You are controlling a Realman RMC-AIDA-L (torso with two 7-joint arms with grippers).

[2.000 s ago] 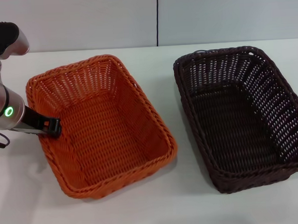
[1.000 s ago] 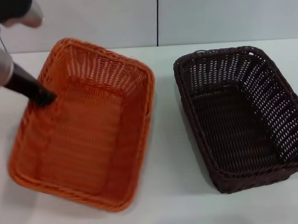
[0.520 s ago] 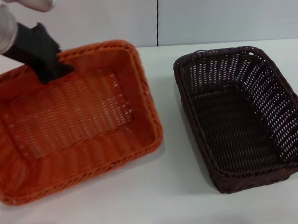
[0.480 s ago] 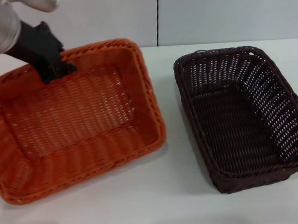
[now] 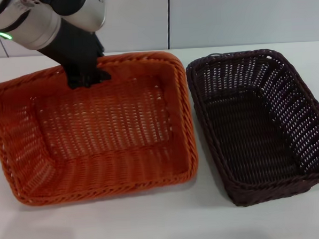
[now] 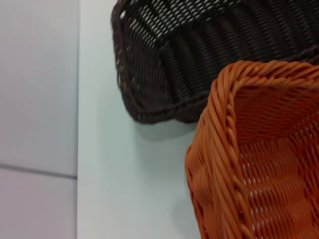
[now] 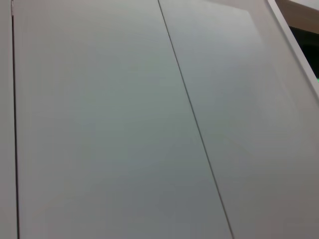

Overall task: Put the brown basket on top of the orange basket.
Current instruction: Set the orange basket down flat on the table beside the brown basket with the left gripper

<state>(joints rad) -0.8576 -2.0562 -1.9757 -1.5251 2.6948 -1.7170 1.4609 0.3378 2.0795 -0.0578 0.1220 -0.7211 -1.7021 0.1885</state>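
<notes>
My left gripper [image 5: 88, 78] is shut on the far rim of the orange basket [image 5: 96, 128] and holds it lifted and tilted over the left half of the table. The basket's right edge is close beside the brown basket [image 5: 261, 125], which rests flat on the table at the right. In the left wrist view a corner of the orange basket [image 6: 259, 149] is next to a corner of the brown basket [image 6: 199, 55]. My right gripper is out of view; its wrist camera sees only a wall.
The white table [image 5: 154, 221] has free room in front of both baskets. A pale wall [image 5: 223, 14] with a vertical seam runs behind the table's far edge.
My left gripper has lifted the orange basket by its rim, swung it round and carried it right, close to the brown basket. The brown basket has not moved.
</notes>
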